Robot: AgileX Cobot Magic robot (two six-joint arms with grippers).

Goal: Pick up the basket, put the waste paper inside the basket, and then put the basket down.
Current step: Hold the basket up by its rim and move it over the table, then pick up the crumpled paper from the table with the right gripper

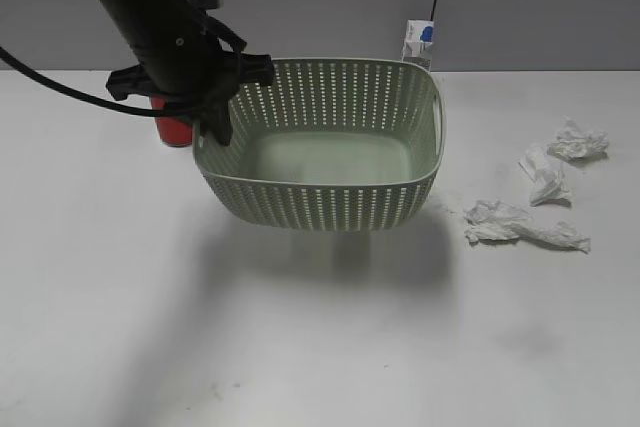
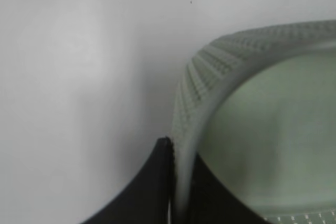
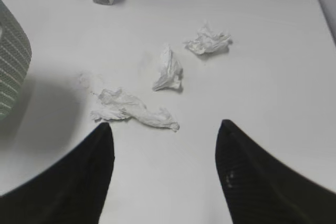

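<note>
Basket [image 1: 330, 152]: pale sage-green plastic, rectangular, rounded corners, walls perforated with rows of small slots, cut-out handle on right end. Sits centre of exterior frame, upright, slightly tilted, raised off table with shadow beneath. Interior empty. Left rim clamped.

Waste paper [image 1: 525, 225]: crumpled white tissue, three separate wads on table at right of frame, well apart from basket. Nearest wad long and twisted; second [image 1: 545, 175] small, peaked; third [image 1: 578, 140] farthest right.

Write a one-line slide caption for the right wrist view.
Open right gripper above three wads of waste paper, the basket at the left edge.
</note>
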